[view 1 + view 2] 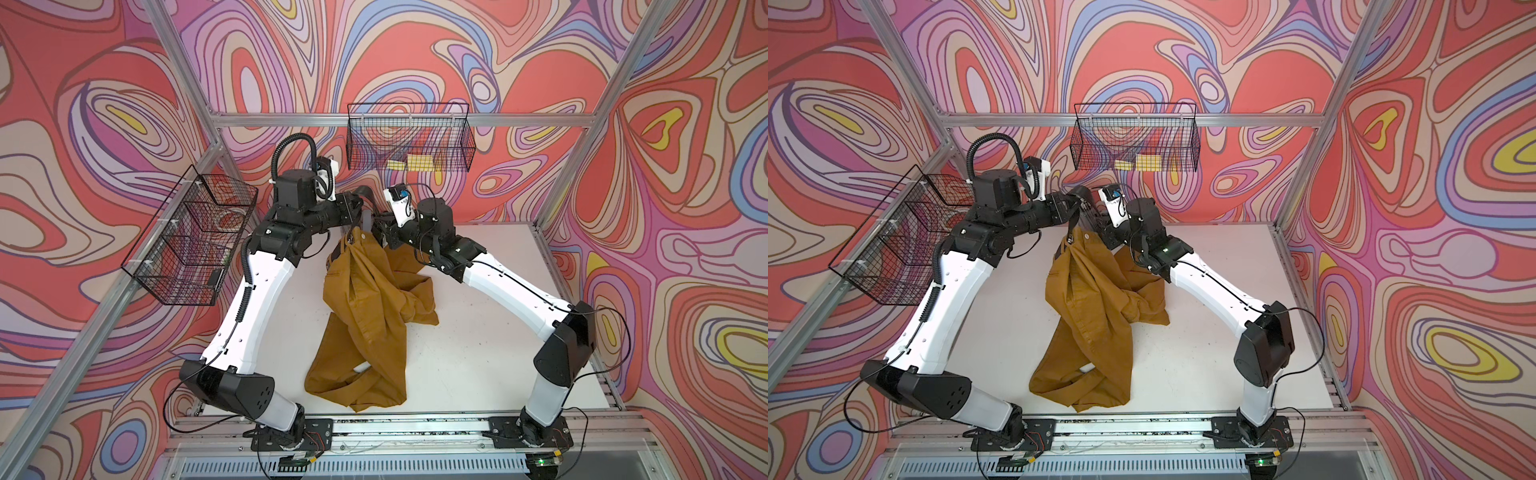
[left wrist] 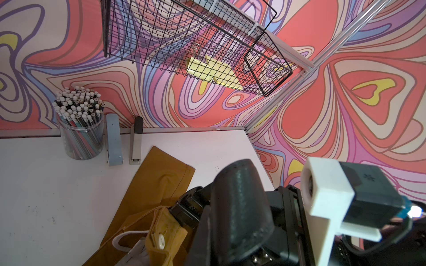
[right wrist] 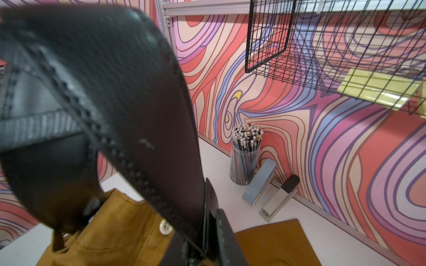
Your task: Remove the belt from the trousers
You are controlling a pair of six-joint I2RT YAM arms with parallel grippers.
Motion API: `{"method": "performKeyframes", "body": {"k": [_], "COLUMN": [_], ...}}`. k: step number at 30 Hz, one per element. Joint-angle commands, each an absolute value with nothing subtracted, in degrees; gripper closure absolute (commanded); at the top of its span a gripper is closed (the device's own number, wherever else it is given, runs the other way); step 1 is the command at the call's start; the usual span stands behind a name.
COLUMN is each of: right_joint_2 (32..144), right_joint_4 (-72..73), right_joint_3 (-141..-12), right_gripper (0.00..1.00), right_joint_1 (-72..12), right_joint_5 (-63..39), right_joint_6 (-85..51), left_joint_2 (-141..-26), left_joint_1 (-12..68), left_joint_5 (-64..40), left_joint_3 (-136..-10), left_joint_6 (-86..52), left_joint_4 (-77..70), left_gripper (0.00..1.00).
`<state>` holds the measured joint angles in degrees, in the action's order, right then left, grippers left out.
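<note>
- Swirl-patterned walls (image 1: 124,124) enclose a white table (image 1: 478,332); the trousers (image 1: 365,299) trail onto it, waist raised.
- Above the waist, the left claw (image 1: 354,206) clenches the belt (image 1: 368,192); I cannot tell the right claw (image 3: 215,221) grip.

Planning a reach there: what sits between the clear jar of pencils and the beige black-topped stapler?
A pale blue stapler, between the clear pencil jar and the beige black-topped stapler; both wrist views show it.

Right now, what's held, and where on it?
The belt: left jaws and right jaws each pinch one end of its raised arch; trousers hang from it.
</note>
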<state>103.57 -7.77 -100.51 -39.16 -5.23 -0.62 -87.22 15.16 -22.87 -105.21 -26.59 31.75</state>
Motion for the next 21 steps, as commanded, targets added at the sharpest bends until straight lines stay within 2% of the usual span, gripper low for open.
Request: {"method": "performKeyframes", "body": {"k": [1, 4, 6, 8, 19, 21], "right_joint_2": [100.1, 99.7, 99.3, 99.0, 99.8, 100.3], "right_joint_4": [-8.4, -8.6, -8.6, -8.7, -9.8, -10.5], "right_joint_3": [-99.8, -99.3, -99.2, -99.2, -100.0, -100.3], "right_gripper": [0.92, 0.91, 0.80, 0.75, 0.74, 0.69], "right_joint_1": [-39.5, -39.5, -39.5, -39.5, -39.5, -39.5], "right_joint_5": [-4.9, -4.6, -4.5, -4.5, -4.9, -5.0], "right_joint_6": [-0.5, -0.2, -0.1, 0.0, 0.8, 0.9], "left_joint_2": [-86.5, -86.7, -87.0, -87.2, -87.3, -87.3], "left_joint_1": [15.0, 15.0, 15.0, 15.0, 15.0, 15.0], "left_joint_5": [-23.4, -23.4, -23.4, -23.5, -23.5, -23.5], "left_joint_3": [-107.2, -107.3, -107.3, -107.4, -107.1, -107.2], "left_joint_6": [-26.7, -26.7, -26.7, -26.9, -27.7, -27.9], "left_joint_4": [28.2, 28.5, 28.6, 28.6, 28.6, 28.6], "left_gripper": [1.00, 1.00, 1.00, 1.00, 1.00, 1.00]}}
